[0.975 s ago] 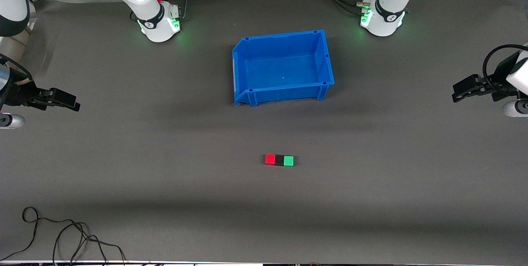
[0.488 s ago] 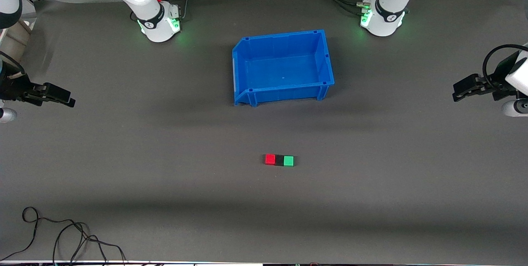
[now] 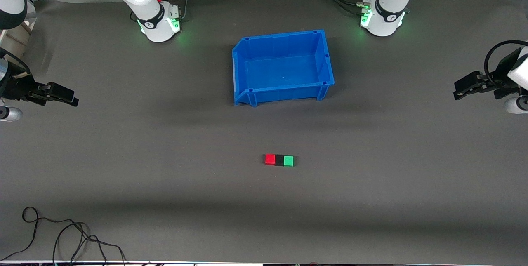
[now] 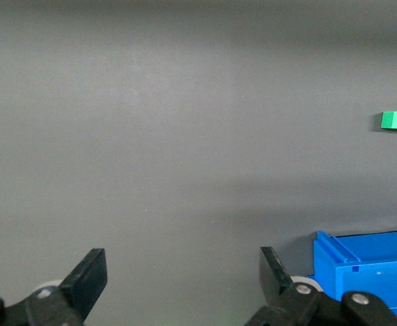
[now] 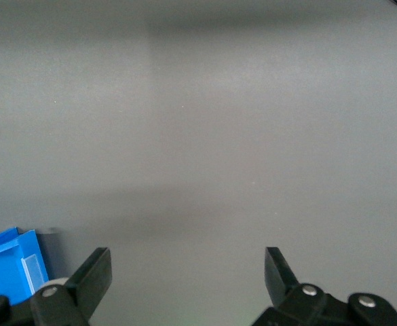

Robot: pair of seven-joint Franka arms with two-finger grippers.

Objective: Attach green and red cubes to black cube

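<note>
Right gripper: jaws spread, empty, over the mat at the right arm's end, well apart from the cubes.
Bin: mid-table.
Red cube, black cube, green cube: one touching row (black between), nearer the camera than the bin.
Left gripper: jaws spread, empty, over the left arm's end, well apart from the cubes.
</note>
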